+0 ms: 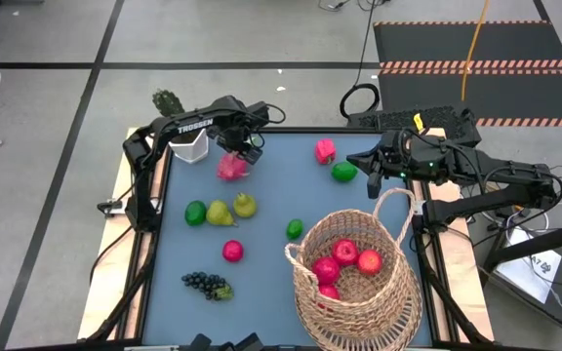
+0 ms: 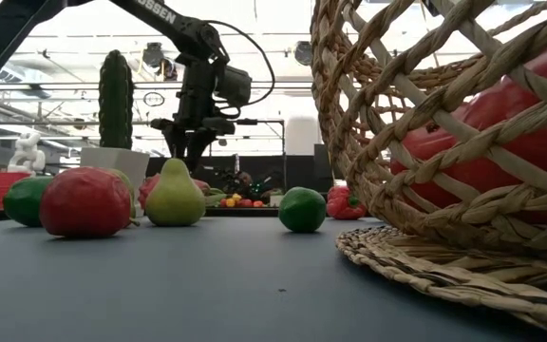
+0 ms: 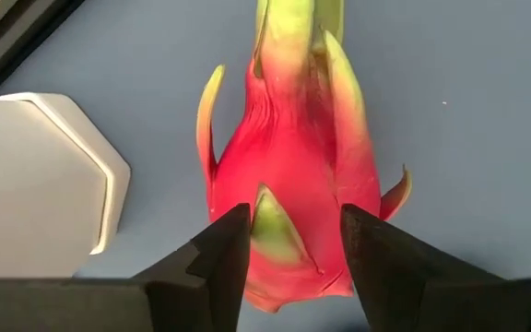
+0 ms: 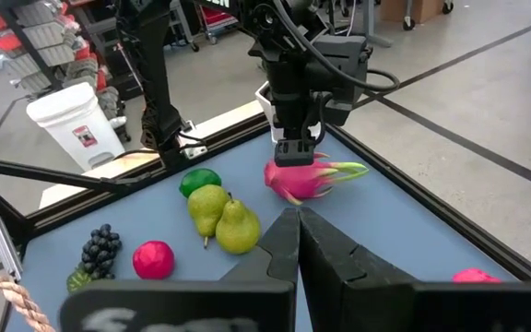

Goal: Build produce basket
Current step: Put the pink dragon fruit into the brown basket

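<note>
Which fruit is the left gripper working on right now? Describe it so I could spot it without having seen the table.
Start at the white pot in the table's far left corner. Just beside it the left gripper hovers over the dragon fruit, its fingers above the fruit. It is the only pink fruit with green-tipped, leaf-like scales; the other reddish fruits are smooth.

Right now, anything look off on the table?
Nothing spilled or damaged. One oddity: a potted cactus in a white pot sits at the far left corner among the fruit, though it isn't produce. The basket stands upright with apples inside. Left gripper has its jaws above the dragon fruit.
</note>
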